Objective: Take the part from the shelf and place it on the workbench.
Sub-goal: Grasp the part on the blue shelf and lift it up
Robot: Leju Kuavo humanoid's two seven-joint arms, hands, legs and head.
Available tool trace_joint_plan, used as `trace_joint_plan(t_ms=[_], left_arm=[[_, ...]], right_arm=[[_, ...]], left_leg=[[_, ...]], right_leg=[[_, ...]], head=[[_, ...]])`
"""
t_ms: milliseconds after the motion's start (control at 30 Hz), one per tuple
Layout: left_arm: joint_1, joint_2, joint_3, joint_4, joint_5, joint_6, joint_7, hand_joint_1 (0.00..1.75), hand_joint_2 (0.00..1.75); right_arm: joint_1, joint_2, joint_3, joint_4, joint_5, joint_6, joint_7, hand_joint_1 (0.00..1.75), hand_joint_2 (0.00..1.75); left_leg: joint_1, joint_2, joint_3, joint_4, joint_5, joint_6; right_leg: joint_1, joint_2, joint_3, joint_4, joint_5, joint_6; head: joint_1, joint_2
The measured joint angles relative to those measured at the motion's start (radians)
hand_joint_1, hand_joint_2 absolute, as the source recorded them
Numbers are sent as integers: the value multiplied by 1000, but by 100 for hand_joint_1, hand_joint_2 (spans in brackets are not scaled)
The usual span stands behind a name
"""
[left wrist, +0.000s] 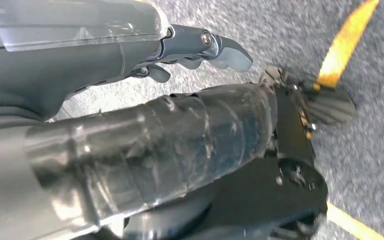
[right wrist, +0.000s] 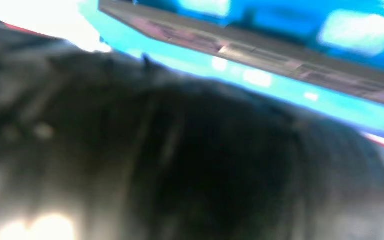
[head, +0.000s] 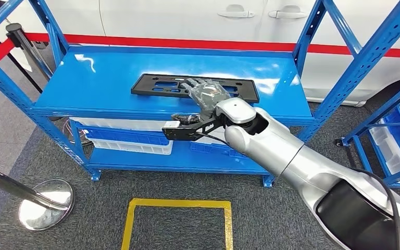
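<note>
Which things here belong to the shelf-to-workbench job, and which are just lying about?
Job:
- black part lying flat on the top shelf
- blue shelf
- right robot hand, fingers over the part

Lying about:
- white bins on the lower shelf
- chrome stanchion base
- yellow floor marking
- white car behind

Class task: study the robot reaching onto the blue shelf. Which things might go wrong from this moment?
1. The right hand lies over the flat black part near its middle; a thin plate offers little to grip, so it may slip.
2. The part is long, so it might tilt or catch a blue shelf upright when lifted.
</note>
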Motion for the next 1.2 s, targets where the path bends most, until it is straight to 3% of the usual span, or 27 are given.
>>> trace_joint_plan(t_ms=[33, 67, 133, 200, 300, 400, 433, 500, 567, 600, 633, 667, 733, 833, 933, 967, 1033, 1067, 1100, 1133, 1200], left_arm=[[-1, 0, -1, 0, 0, -2, 0, 0, 0], [-1, 0, -3, 0, -1, -3, 0, 0, 0], [0, 0, -6, 0, -1, -4, 0, 0, 0], [0, -1, -7, 0, -2, -4, 0, 0, 0], [-1, -1, -9, 0, -2, -5, 0, 0, 0], [-2, -1, -14, 0, -2, -8, 1, 0, 0], [-2, -1, -15, 0, -2, -9, 2, 0, 0], [-2, -1, -19, 0, -4, -10, 7, 0, 0], [-3, -1, -23, 0, -7, -12, 15, 0, 0], [-2, -1, -24, 0, -7, -13, 19, 0, 0], [-2, -1, -25, 0, -8, -14, 23, 0, 0], [-2, 0, -25, 0, -8, -15, 26, 0, 0], [-2, 0, -27, 0, -7, -17, 31, 0, 0], [-5, 1, -33, 0, -4, -18, 33, 0, 0], [-4, 0, -38, 1, 0, -18, 30, 0, 0], [-4, -1, -39, 1, 0, -18, 29, 0, 0], [-6, -1, -40, 1, 1, -20, 28, 0, 0], [-6, -1, -40, 1, 1, -20, 28, 0, 0], [-5, -1, -41, 1, 2, -21, 27, 0, 0], [-4, -1, -41, 1, 2, -21, 27, 0, 0], [-3, -2, -42, 1, 2, -22, 27, 0, 0]], right_arm=[[9, 7, 3, 4, 0, -1, -1, 0, 0], [17, 13, 5, 8, 0, -2, -2, 0, 0], [24, 24, 5, 15, 2, -5, -4, 0, 0], [25, 30, 5, 21, 3, -8, -4, 0, 0], [27, 43, 5, 30, 7, -12, -6, 0, 0], [28, 58, 6, 38, 19, -12, -15, 0, 0], [28, 68, 6, 41, 24, -12, -18, 0, 0], [33, 89, 15, 50, 37, -12, -23, 0, 0], [47, 109, 32, 63, 55, -12, -27, 0, 0], [54, 118, 40, 69, 62, -13, -29, 0, 0], [61, 127, 47, 75, 68, -13, -31, 0, 0], [65, 137, 53, 79, 72, -14, -34, 0, 0], [67, 158, 68, 87, 77, -14, -37, 0, 0], [72, 188, 89, 100, 85, -14, -43, 0, 0], [74, 213, 104, 113, 88, -13, -49, 0, 0], [74, 220, 107, 117, 88, -13, -50, 0, 0], [78, 227, 115, 128, 88, -12, -53, 0, 0], [81, 229, 119, 133, 89, -12, -54, 0, 0], [84, 231, 123, 138, 89, -11, -54, 0, 0], [85, 232, 126, 143, 89, -11, -55, 0, 0], [83, 236, 130, 150, 89, -12, -55, 0, 0]], left_leg=[[0, -1, 3, 1, -3, 1], [0, -2, 6, 3, -8, 1], [0, -6, 16, 9, -19, -2], [0, -6, 22, 11, -29, -9], [-3, -4, 18, 10, -30, -24], [-1, -2, 15, 27, -46, -39], [-1, -2, -2, 65, -66, -42], [0, -1, -67, 190, -116, -46], [0, -1, -128, 284, -134, -47], [0, -1, -134, 281, -116, -45], [-1, -1, -121, 240, -82, -41], [-2, -1, -92, 171, -41, -35], [-8, -1, -36, 53, 4, -23], [-15, -2, -14, 10, 3, -16], [-6, 0, 0, -5, 3, -8], [-4, 1, 4, -8, 3, -5], [-5, 1, 7, -6, -2, 1], [-4, 0, 8, -4, -5, 2], [-4, -1, 10, -2, -9, 2], [-4, -2, 13, 1, -14, 1], [-3, -3, 22, 9, -27, -4]], right_leg=[[-2, 0, -28, 40, -2, 2], [-4, 0, -39, 44, 15, 3], [-7, -1, -7, -59, 97, 0], [-4, -3, 39, -172, 150, -8], [6, -1, 54, -211, 148, -21], [1, 0, 66, -224, 145, -38], [-1, -1, 72, -228, 144, -45], [1, -1, 81, -230, 138, -55], [6, 0, 86, -229, 133, -61], [9, 0, 90, -228, 130, -62], [11, 2, 94, -228, 126, -62], [13, 3, 99, -227, 122, -62], [18, 6, 105, -226, 115, -57], [17, 5, 107, -227, 110, -45], [16, 3, 97, -195, 83, -30], [14, 3, 77, -153, 61, -25], [8, 2, 7, -22, 7, -16], [5, 2, -26, 32, -6, -12], [2, 2, -46, 57, 0, -9], [-1, 2, -46, 40, 28, -8], [-5, 1, 2, -82, 110, -10]], head=[[0, 0], [0, 0], [0, 0], [0, 0], [0, 0], [-1, 0], [-1, 0], [-1, 0], [-1, 0], [-1, 0], [-1, 0], [-1, 0], [-1, 0], [-1, 0], [0, 0], [0, 0], [0, 0], [0, 0], [0, 0], [0, 0], [0, 0]])
